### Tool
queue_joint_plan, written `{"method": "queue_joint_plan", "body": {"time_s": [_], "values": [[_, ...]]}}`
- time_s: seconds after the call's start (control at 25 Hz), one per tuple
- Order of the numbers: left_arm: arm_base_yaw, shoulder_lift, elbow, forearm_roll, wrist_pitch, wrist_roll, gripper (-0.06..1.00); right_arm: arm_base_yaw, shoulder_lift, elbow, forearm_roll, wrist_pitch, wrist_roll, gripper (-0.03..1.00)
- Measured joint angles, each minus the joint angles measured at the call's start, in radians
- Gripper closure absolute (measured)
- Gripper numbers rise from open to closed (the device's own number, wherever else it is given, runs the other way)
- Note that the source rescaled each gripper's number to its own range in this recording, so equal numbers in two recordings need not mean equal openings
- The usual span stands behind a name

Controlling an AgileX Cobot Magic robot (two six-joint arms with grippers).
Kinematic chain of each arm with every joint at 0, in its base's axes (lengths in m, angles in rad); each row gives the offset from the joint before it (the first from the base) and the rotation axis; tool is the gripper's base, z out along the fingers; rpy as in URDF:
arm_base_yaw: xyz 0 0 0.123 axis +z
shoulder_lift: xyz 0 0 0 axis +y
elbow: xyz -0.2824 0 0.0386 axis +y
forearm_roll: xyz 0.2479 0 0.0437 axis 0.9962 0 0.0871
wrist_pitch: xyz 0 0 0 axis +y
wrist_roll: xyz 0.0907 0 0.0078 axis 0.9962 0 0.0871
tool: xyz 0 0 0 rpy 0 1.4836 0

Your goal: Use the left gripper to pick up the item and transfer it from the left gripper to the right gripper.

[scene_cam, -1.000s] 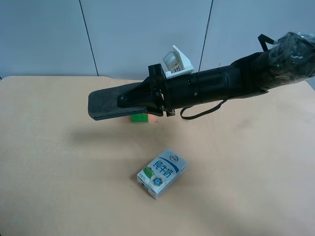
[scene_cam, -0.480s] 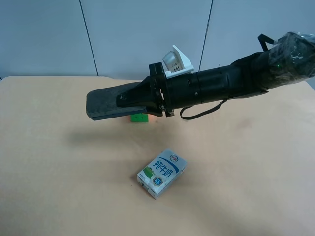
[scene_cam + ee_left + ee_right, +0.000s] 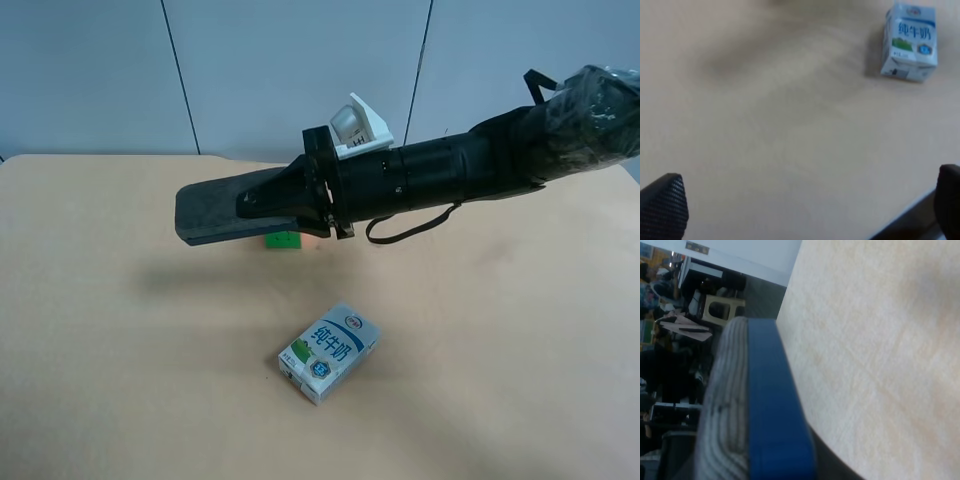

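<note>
Black sleeving covers the right arm [image 3: 480, 165], which I see reaching in from the upper right of the exterior high view. It stretches almost level toward the frame's centre, with its white housing [image 3: 360, 125] on top. The right fingers [image 3: 268, 203] are closed onto one end of the item [image 3: 210, 212]. The dark block juts out to the left, held clear above the tan surface [image 3: 120, 350], with its shadow below. A green corner of the cube [image 3: 284, 240] peeks out just under the block's lower edge, and the milk carton [image 3: 328, 352] lies at lower centre. Against a second ago, the block's free end sits a touch further left; the carton has not moved.

On the right wrist view the item [image 3: 765, 405] fills the lower left edge-on, a blue layer beside a grey ribbed one. The surface [image 3: 880, 340] spreads across the right, and a dark finger shows in part at the bottom, beside the blue layer.

On the left wrist view the left fingers [image 3: 662, 205] show as two black tips at the bottom corners, wide apart and holding nothing. They hang over the surface [image 3: 765, 125], with the milk carton [image 3: 910, 42] at upper right.
</note>
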Motion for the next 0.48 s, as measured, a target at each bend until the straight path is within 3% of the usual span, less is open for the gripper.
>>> {"method": "queue_joint_plan", "body": {"time_s": [0.48], "values": [[0.000,-0.005,0.033,-0.006,-0.097,-0.014,-0.06,0.000,0.000,0.000,-0.001,0.001,0.000,0.97]]}}
